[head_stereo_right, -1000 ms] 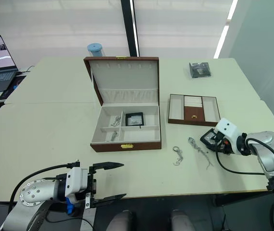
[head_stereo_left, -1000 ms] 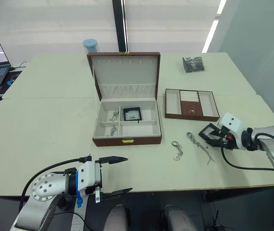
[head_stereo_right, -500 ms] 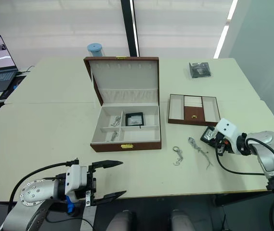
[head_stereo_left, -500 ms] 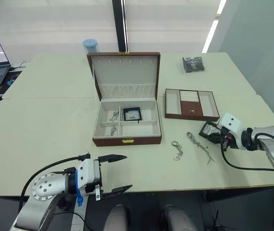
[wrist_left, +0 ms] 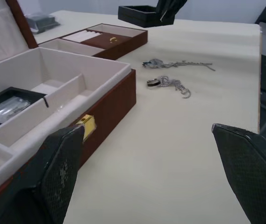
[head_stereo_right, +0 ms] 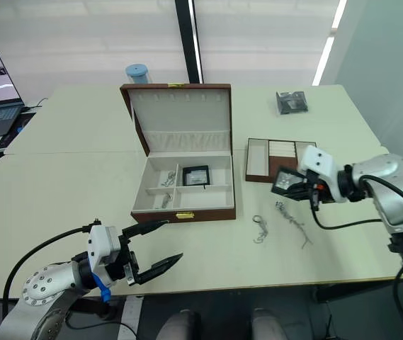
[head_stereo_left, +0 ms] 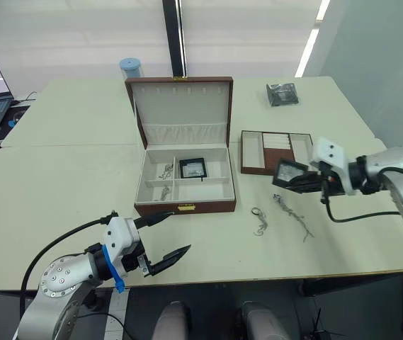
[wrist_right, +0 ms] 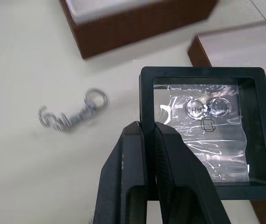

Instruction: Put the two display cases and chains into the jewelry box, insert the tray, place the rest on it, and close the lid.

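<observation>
We found the right gripper (wrist_right: 144,140) clamped on the edge of a display case (head_stereo_left: 290,174), holding it in the air above the table (head_stereo_left: 59,177), just in front of the tray (head_stereo_left: 266,150) and by the far end of the loose chains. The case's clear window (wrist_right: 207,130) faced up, with small ring shapes visible beneath it. The second display case (head_stereo_left: 193,168) lay inside the jewelry box (head_stereo_left: 185,185), in the rear right compartment. Small chains (head_stereo_left: 166,171) sat in the two left compartments of the box. The lid (head_stereo_left: 178,108) stood open and upright behind it.

Two chains lay on the table to the right of the box: a short one with a ring end (head_stereo_left: 260,221) and a longer one (head_stereo_left: 291,215) beside it, apart from each other.

We noted the left gripper (head_stereo_left: 162,237) near the front edge of the table, its fingers spread wide and holding nothing, just short of the box's front left corner.
</observation>
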